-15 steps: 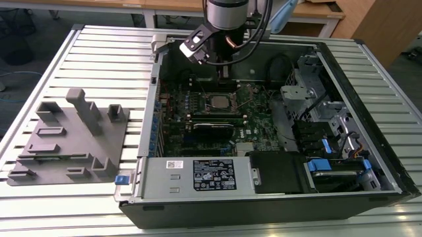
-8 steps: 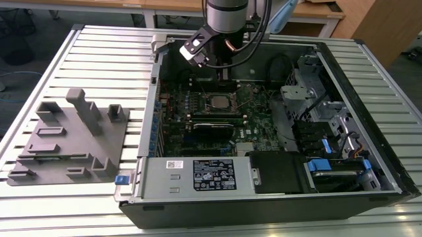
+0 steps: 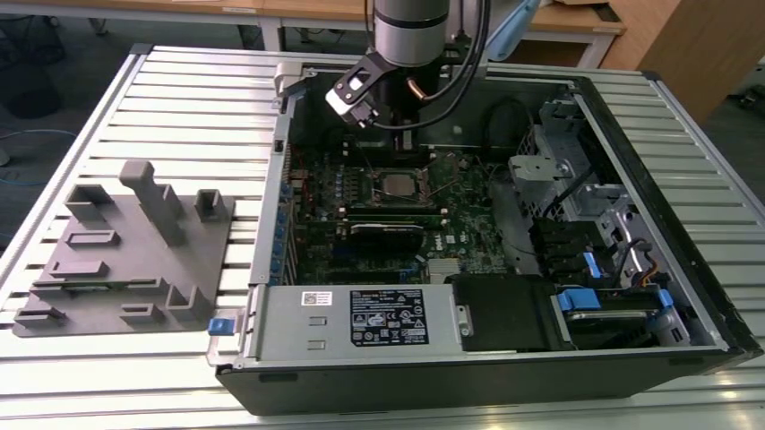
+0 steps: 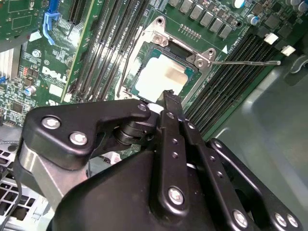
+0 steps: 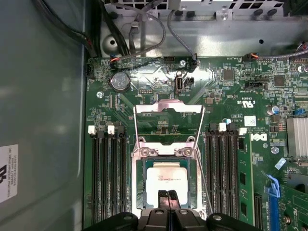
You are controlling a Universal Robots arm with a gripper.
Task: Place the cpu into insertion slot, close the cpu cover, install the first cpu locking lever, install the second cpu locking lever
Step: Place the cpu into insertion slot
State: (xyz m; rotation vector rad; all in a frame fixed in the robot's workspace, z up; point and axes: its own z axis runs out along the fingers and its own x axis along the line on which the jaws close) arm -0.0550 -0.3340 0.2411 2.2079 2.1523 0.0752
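Your black tool hangs clenched, fingertips pressed together with nothing between them, right over the cpu, a flat square chip with a dull silver-grey top. The chip lies in the insertion slot, the dark square socket with a silvery rim. The cpu cover, a thin silvery frame plate, stands tipped up at one edge, likely to leave the socket open. A thin wire lever is swung out, unlatched. Around it spreads the green circuit board, inside a black computer case bearing a black-and-white printed label, on your slatted metal desk.
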